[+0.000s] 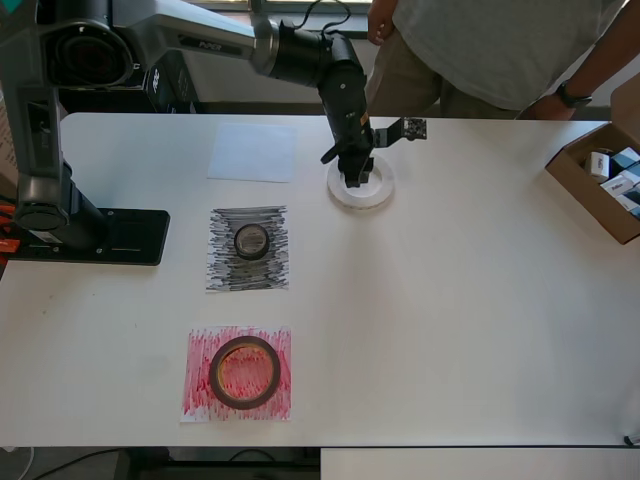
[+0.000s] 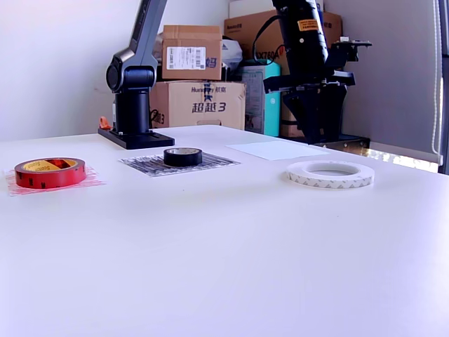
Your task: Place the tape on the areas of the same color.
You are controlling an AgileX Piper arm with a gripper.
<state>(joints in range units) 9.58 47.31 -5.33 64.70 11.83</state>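
Note:
The red tape ring (image 1: 245, 372) (image 2: 49, 172) lies on the red scribbled sheet (image 1: 200, 400) (image 2: 91, 184). The small black tape ring (image 1: 251, 241) (image 2: 182, 156) lies on the black scribbled sheet (image 1: 225, 275) (image 2: 144, 165). The whitish tape ring (image 1: 375, 197) (image 2: 330, 175) lies flat on the bare table, to the overhead view's right of the plain white sheet (image 1: 252, 152) (image 2: 277, 149). My gripper (image 1: 358, 178) (image 2: 317, 137) points down over this ring, just above it. Its jaws look open and empty.
The arm's black base (image 1: 90, 235) (image 2: 133, 137) stands at the overhead view's left edge. An open cardboard box (image 1: 575, 185) with small boxes sits at the right edge. A person (image 1: 500, 50) stands behind the far edge. Stacked cartons (image 2: 193, 77) stand beyond the table.

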